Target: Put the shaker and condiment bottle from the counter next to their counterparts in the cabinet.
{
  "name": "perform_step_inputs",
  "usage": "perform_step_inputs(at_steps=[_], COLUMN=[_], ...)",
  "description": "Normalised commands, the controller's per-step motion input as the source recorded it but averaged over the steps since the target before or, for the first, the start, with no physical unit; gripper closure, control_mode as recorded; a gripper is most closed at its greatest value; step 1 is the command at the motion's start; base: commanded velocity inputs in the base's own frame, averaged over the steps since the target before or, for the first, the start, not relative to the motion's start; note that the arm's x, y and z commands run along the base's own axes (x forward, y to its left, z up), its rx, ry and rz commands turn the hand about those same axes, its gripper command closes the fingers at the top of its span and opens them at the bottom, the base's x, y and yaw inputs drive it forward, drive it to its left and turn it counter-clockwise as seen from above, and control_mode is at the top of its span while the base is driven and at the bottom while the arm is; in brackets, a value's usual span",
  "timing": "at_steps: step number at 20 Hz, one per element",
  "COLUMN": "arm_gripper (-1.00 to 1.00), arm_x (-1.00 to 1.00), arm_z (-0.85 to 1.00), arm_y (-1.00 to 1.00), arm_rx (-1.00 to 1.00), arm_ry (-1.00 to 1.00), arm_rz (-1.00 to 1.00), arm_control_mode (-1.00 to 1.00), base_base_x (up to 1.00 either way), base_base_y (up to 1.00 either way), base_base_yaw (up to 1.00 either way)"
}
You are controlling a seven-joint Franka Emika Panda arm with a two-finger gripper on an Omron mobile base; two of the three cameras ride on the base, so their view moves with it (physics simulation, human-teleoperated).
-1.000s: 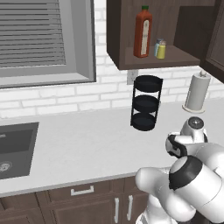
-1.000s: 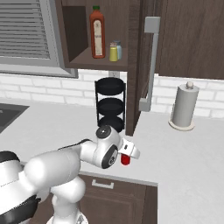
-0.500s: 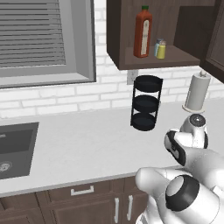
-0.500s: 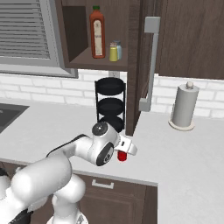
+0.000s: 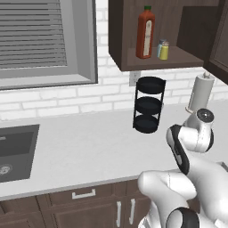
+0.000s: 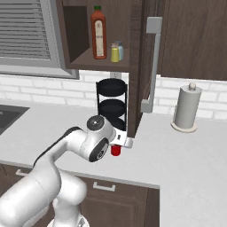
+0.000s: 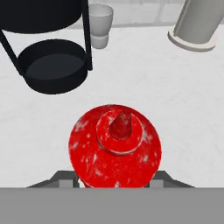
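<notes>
White desk point(image 6: 186, 155) carries a black rack point(image 6: 111, 106) near the wall. The tool point(image 7: 114, 183) is closed around the red bottle point(image 7: 114, 146), right of the rack. Above, the shaker point(image 6: 115, 54) stands in the cabinet point(image 6: 133, 26).

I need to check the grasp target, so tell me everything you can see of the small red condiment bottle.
The condiment bottle is bright glossy red, plastic-looking, with a rounded body, a flat round collar and a small pointed nozzle. In the hand view it is seen from above, upright, close between the fingers of the gripper. In the right base view it sits low over the white counter, just under the hand.
</notes>
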Motion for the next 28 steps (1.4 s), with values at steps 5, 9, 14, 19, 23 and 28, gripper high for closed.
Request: perform_step_inputs(at_steps=[5, 9, 14, 19, 23, 28], arm_gripper=[1.0, 1.0, 1.0, 1.0, 1.0, 1.0], arm_x=[-0.01, -0.04, -0.08, -0.16, -0.05, 0.0], arm_z=[0.23, 0.26, 0.39, 0.52, 0.54, 0.59], arm_y=[0.44, 0.41, 0.34, 0.24, 0.18, 0.21], arm_rx=[-0.05, -0.08, -0.04, 0.0, 0.0, 0.0], arm_ry=[0.0, -0.02, -0.04, -0.02, 0.0, 0.0], arm_rz=[0.09, 0.07, 0.05, 0.09, 0.1, 0.09], arm_control_mode=[-1.0, -1.0, -1.0, -1.0, -1.0, -1.0], base_base_x=[0.0, 0.0, 0.0, 0.0, 0.0, 0.0], base_base_y=[0.0, 0.0, 0.0, 0.0, 0.0, 0.0], base_base_yaw=[0.0, 0.0, 0.0, 0.0, 0.0, 0.0])
